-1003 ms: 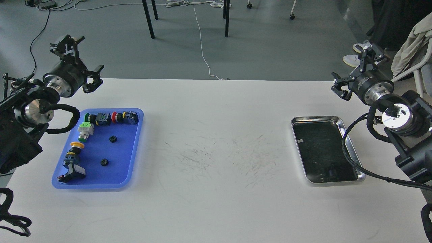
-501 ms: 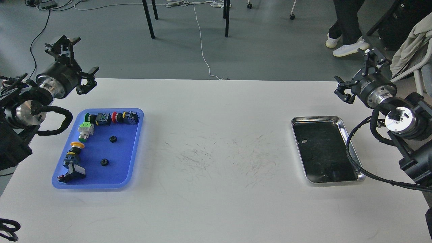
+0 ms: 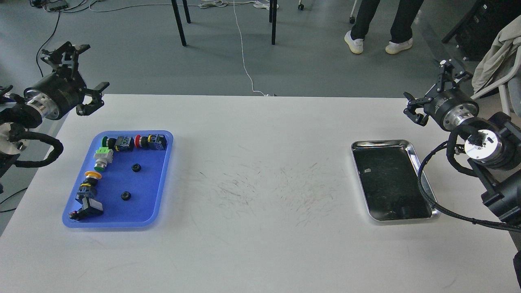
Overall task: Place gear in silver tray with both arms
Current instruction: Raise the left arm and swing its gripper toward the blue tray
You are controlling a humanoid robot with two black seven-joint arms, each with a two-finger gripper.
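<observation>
You have the table (image 3: 260, 228) as your landmark. On its left part sits the plastic tray (image 3: 150, 203); on its right part, well apart, the metal tray (image 3: 413, 156). Two gears (image 3: 136, 167) (image 3: 125, 195) lie in the plastic tray, with switches (image 3: 134, 143) along its far and left sides. Left gripper (image 3: 77, 77) hangs over the table's far left corner, right gripper (image 3: 429, 91) over the far right edge.
</observation>
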